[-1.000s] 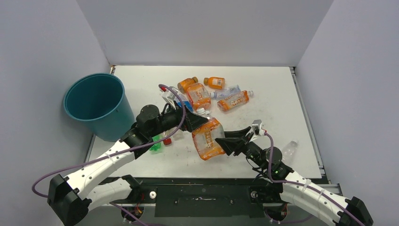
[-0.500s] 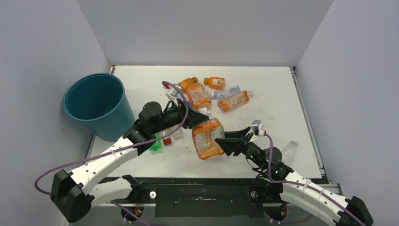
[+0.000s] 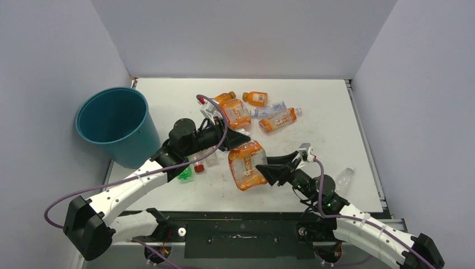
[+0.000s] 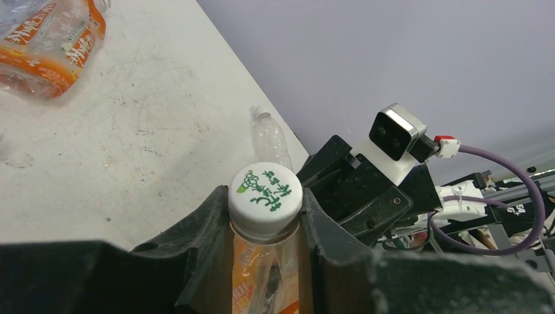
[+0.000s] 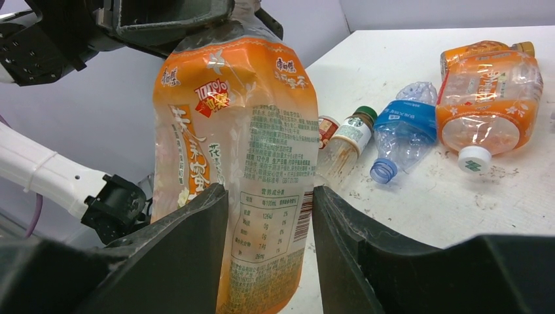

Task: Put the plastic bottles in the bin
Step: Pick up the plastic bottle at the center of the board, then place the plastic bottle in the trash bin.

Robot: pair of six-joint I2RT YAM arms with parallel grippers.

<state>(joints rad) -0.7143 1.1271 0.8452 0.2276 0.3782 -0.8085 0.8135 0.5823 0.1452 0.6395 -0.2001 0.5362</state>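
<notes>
The right gripper [image 3: 266, 168] has its two fingers pressed on the sides of a large orange bottle [image 3: 246, 165], with the crumpled body filling the gap between the jaws [image 5: 269, 196]. This bottle is lifted above the table [image 3: 319, 106], near the front edge and between the two arms, with its cap end pointing away from the arm bases.

At that end, the left gripper [image 3: 241, 140] is closed on the same bottle. In the left wrist view, its fingers [image 4: 208, 222] touch the neck on both sides, just under the white cap [image 4: 265, 190]. So both grippers hold one bottle, the right one low on the body and the left one at the top.

Beside the left arm, a green bottle [image 3: 185, 174] and a red-capped bottle [image 3: 199, 166] lie on the table. To the right, near the table edge, one clear bottle [image 3: 344, 178] lies alone.

Farther back, several orange bottles [image 3: 238, 114] lie close together in the middle of the table, and a crushed blue-labelled bottle [image 3: 269, 110] lies among them.

The bin [image 3: 117, 126] stands upright at the left edge of the table, well apart from the held bottle. No bottle can be seen in the part of its inside that shows.
</notes>
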